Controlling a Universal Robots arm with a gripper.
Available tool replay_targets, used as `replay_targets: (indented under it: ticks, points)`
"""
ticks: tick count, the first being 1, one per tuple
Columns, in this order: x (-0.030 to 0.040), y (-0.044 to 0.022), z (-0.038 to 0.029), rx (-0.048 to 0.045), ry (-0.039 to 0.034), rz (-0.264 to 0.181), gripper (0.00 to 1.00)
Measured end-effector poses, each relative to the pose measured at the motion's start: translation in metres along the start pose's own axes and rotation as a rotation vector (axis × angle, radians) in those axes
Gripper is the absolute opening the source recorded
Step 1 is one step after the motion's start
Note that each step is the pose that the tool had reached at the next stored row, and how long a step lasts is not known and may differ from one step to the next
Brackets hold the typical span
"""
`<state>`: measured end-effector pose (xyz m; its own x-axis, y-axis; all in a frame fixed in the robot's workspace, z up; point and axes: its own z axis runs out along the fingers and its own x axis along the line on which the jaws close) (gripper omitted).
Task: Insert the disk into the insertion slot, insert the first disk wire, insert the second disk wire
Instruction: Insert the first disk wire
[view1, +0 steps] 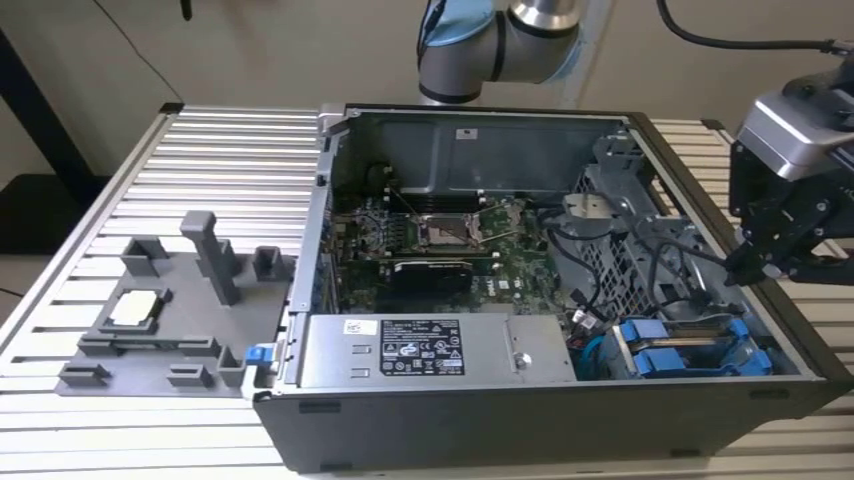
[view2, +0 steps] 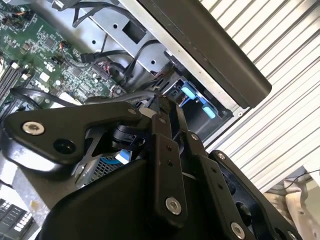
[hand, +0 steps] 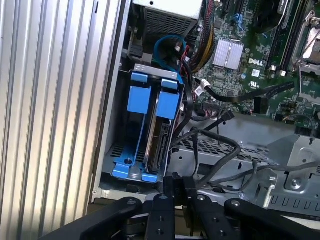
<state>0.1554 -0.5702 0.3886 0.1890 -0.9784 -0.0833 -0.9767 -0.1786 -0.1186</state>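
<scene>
The disk (hand: 161, 142) stands on edge in its bright blue carrier (hand: 139, 100), seated in the insertion slot (hand: 108, 155) of the grey drive cage. In the exterior view the blue carrier (view1: 674, 360) shows at the case's front corner on that view's right. My gripper (view1: 750, 270) hangs just above and beyond that corner, over the case's side wall. In both wrist views its black fingers (hand: 168, 186) are drawn close together, and a black wire (hand: 194, 150) runs down to meet them. In the second wrist view, the gripper (view2: 159, 102) is above the cage.
A big silver labelled box (view1: 414, 350) lies along the case front beside the cage. The green motherboard (view1: 427, 235) and loose black cables (view1: 667, 260) fill the case. A grey fixture (view1: 160, 320) with a white-topped chip (view1: 138, 308) sits on the slatted table (view1: 120, 150).
</scene>
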Motion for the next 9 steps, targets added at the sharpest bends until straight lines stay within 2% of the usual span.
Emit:
replay_targets:
  ticks: [6,7,9]
  points:
    - [0.0001,0.0002,0.0012,0.0071,0.0109,0.091,0.19]
    - [0.0001,0.0002,0.0014,0.0047,0.0115,0.099,0.19]
    - [0.0001,0.0003,0.0017,-0.0103,0.0109,0.108,0.19]
